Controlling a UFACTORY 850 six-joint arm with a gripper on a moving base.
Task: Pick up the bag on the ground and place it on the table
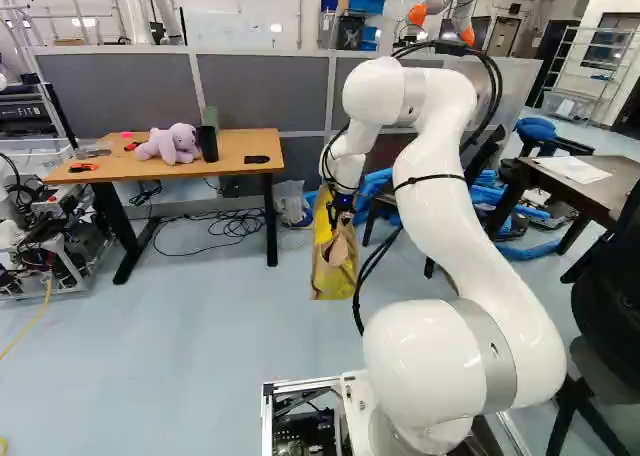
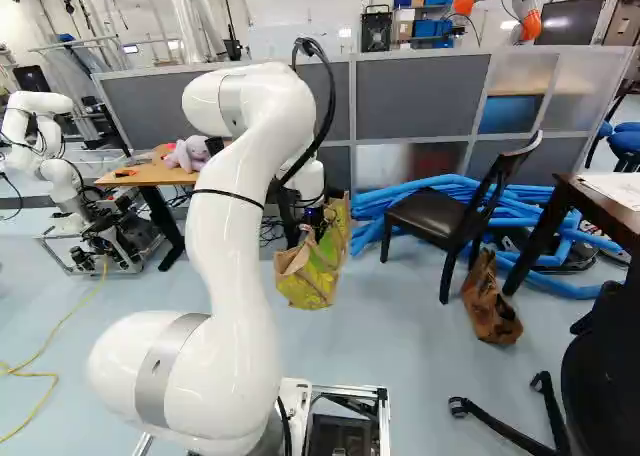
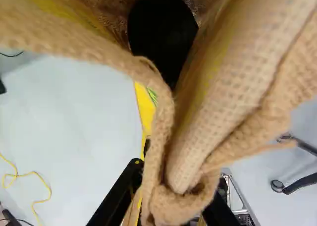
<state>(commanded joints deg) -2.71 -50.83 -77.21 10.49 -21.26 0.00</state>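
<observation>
Grasping bag [image 1: 335, 266] in hand [image 3: 176, 194], by coarse cloth bunched near its mouth, pinched from both sides. Judged to hang free of floor [image 1: 200, 326], short of desk [image 1: 240, 148] and to its right. Raise first, enough to bring bag's bottom over the near edge; then swing left slowly, damping sway. Lower upright without knocking dark cup [image 1: 208, 144] or purple plush [image 1: 172, 144]. Release only once fully supported.
</observation>
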